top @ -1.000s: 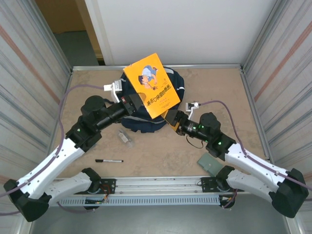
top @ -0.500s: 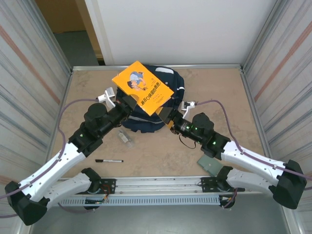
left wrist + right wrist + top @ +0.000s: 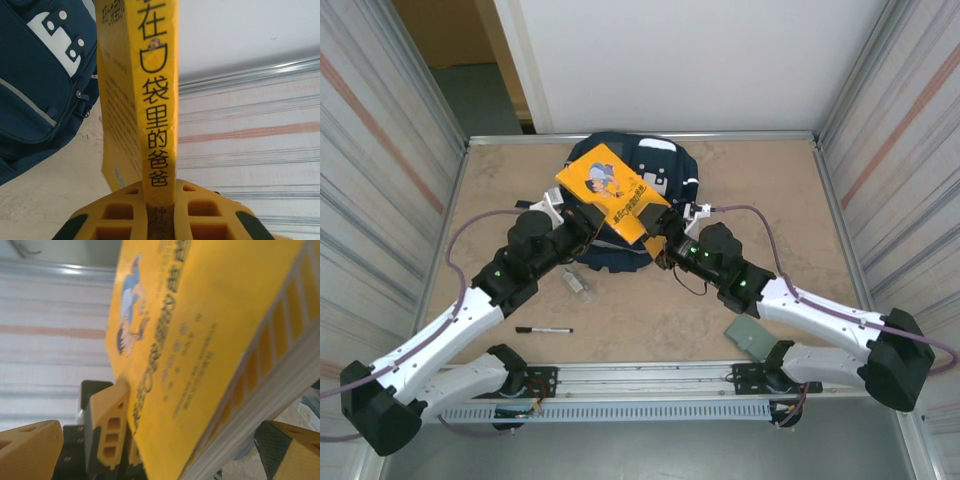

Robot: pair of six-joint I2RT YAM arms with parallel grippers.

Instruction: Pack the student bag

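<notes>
Beige tabletop (image 3: 820,230) is bounded by ribbed metal walls at 3 and 9 o'clock, w/ a white wall at 12. At 12 o'clock on the table the student bag (image 3: 672,165) is laid flat; its navy fabric, grey stripe and white dotted patch are seen at 9 to 10 o'clock in the left wrist view (image 3: 30,100). A yellow book (image 3: 612,190) is held tilted above the bag's front half. The book's spine end (image 3: 157,100) is clamped btwn the narrow jaws of the left gripper (image 3: 588,215), coming in from 8 o'clock. The right gripper (image 3: 658,228) is set at the book's 4 o'clock corner, jaws spread wide. The book's cover and page edge (image 3: 200,340) are seen btwn them; contact can't be told. A black marker (image 3: 544,329), a small clear item (image 3: 578,282) and a grey-green card (image 3: 747,337) are left on the near half of the table.
</notes>
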